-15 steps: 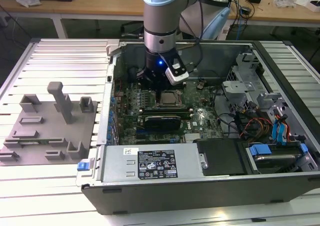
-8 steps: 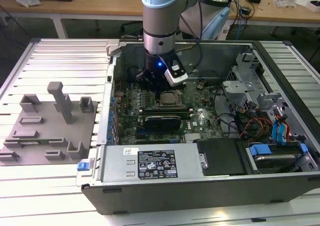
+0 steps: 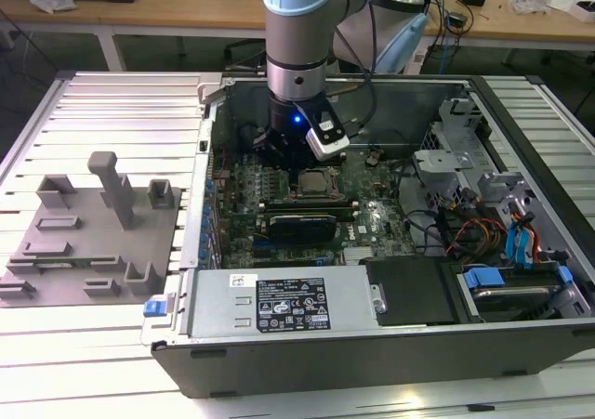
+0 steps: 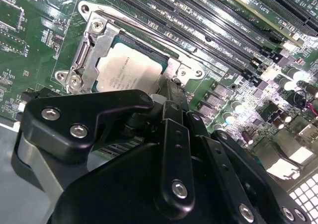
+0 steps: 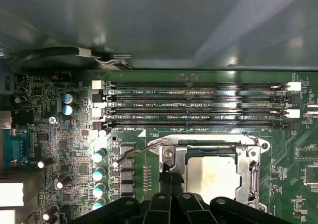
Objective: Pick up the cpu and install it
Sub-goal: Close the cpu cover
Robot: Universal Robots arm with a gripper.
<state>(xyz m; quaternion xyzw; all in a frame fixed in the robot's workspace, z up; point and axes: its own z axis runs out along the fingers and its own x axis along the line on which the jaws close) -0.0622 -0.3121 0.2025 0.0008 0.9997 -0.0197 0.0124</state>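
Observation:
The cpu (image 4: 130, 71) lies flat in the motherboard socket (image 4: 94, 40), its pale silvery top showing inside the metal frame; the first wrist view shows the cpu (image 5: 211, 177) in the socket frame (image 5: 248, 169) too. My gripper (image 5: 170, 180) hangs just over the socket's edge beside the cpu, its two fingertips (image 4: 171, 92) pressed together with nothing between them. The thin socket lever (image 5: 136, 152) sticks out sideways close to them. In the exterior view the gripper (image 3: 290, 163) is low inside the open computer case over the socket (image 3: 316, 185).
A grey moulded tray (image 3: 93, 224) lies on the slatted table at the exterior view's left. The silver power supply box (image 3: 279, 303) lines the case's near side. Memory slots (image 5: 198, 107) run beside the socket. Drive bays and cables (image 3: 521, 242) crowd the exterior view's right.

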